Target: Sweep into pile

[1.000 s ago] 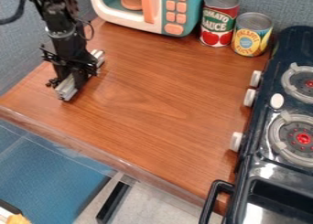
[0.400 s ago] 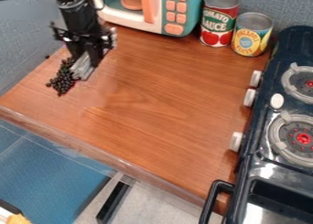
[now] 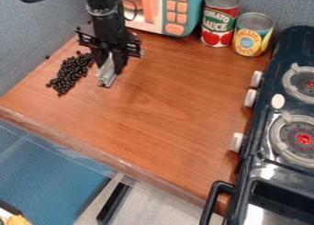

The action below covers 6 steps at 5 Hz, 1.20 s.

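So the gripper [image 3: 109, 62] has a grey bar [image 3: 107, 76] pinched between its fingers. The black beans [image 3: 70, 71] are in a loose heap right beside it, on the side away from the stove [image 3: 270, 127]. Heap's near end sits by the fingers, can't tell if they touch. One stray bean [image 3: 47, 57] is way farther out from the bar.

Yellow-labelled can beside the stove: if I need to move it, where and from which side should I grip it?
I'd grip the upper wall of the yellow-labelled can, coming down from above: it stands upright, with its round top exposed. The red can stands close on the image's left and the stove on the right, so finger room there looks tight.
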{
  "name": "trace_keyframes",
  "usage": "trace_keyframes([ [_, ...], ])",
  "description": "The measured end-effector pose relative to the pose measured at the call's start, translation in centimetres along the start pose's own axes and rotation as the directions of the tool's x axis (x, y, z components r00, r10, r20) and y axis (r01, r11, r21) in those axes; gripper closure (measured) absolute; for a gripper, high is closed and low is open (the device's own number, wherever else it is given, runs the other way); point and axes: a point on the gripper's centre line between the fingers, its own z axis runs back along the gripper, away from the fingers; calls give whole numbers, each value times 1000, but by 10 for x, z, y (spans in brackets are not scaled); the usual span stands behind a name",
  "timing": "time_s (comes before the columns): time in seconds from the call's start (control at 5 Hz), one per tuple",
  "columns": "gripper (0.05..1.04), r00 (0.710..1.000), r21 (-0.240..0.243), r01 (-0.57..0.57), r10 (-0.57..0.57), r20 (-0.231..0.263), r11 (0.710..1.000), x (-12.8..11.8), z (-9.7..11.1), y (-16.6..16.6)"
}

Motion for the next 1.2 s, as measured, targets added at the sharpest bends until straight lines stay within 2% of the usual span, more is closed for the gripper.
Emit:
trace_keyframes([
  [0.4,712,998,60,-49,50,-25,997,16,-34,0],
  [0.8,712,999,53,8,-6,-35,999,12,-38,-25],
  [1.2,712,996,33,74,-72,-51,997,-7,-35,-57],
])
